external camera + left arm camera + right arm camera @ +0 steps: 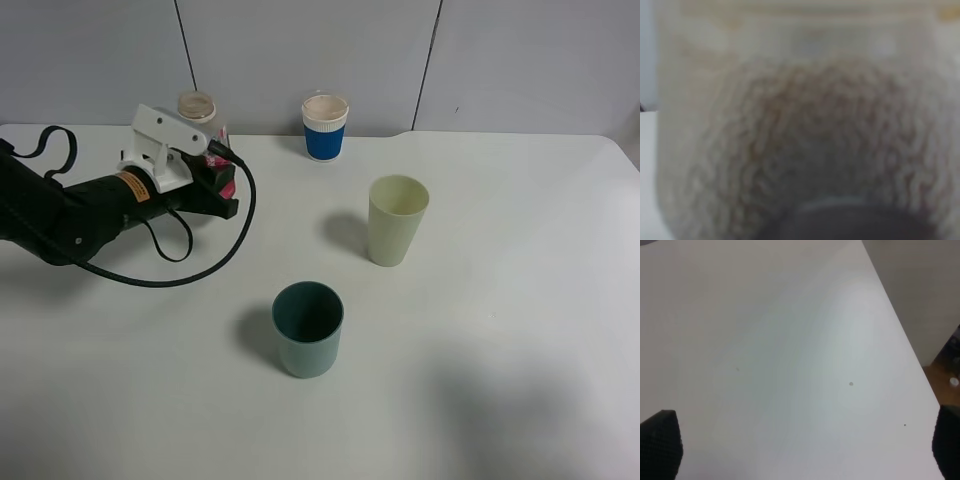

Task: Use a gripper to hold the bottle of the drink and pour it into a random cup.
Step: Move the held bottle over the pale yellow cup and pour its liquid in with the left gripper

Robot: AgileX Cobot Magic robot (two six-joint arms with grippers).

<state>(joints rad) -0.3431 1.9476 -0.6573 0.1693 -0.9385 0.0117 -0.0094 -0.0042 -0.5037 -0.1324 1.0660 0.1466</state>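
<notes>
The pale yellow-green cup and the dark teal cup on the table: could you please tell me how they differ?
The yellow-green cup is pale, while the teal cup is dark. The yellow-green cup is the taller and the teal cup the shorter. In the exterior high view the yellow-green cup stands farther back and to the right, and the teal cup nearer the front. Both stand upright, open-topped and tapering downward, apart from each other on the white table.
</notes>
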